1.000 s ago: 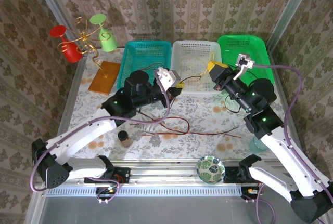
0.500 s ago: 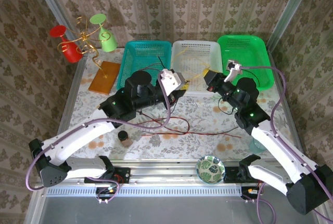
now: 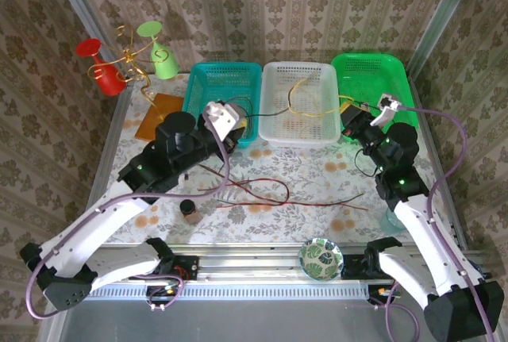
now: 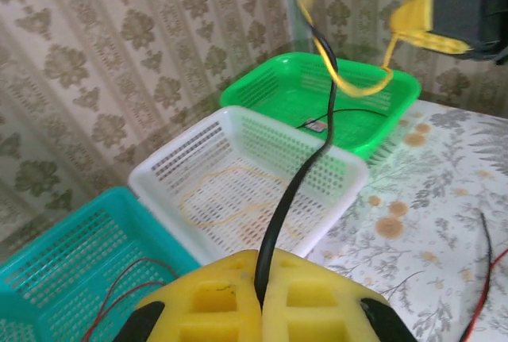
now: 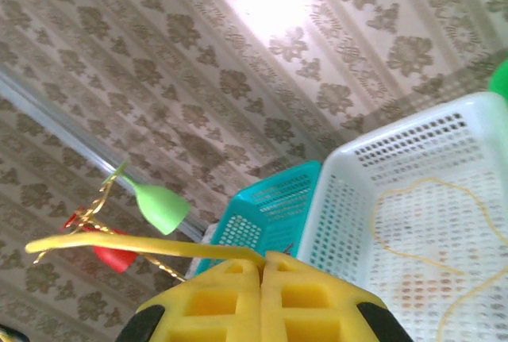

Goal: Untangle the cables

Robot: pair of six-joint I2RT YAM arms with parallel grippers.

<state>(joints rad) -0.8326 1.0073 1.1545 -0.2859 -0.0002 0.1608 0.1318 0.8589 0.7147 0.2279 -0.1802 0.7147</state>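
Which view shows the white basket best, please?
The top view: the whole white basket lies open from above, a yellow cable looped inside. The left wrist view sees it at a slant, with a black cable crossing in front; the right wrist view cuts part of it off.

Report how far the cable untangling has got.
Not done yet: a yellow loop lies in the white basket, a red wire in the teal basket. In hand: the left pincer is shut on a black cable, the right pincer on a yellow cable, and these cross in mid-air. Left: dark red cables lie looped on the tablecloth.
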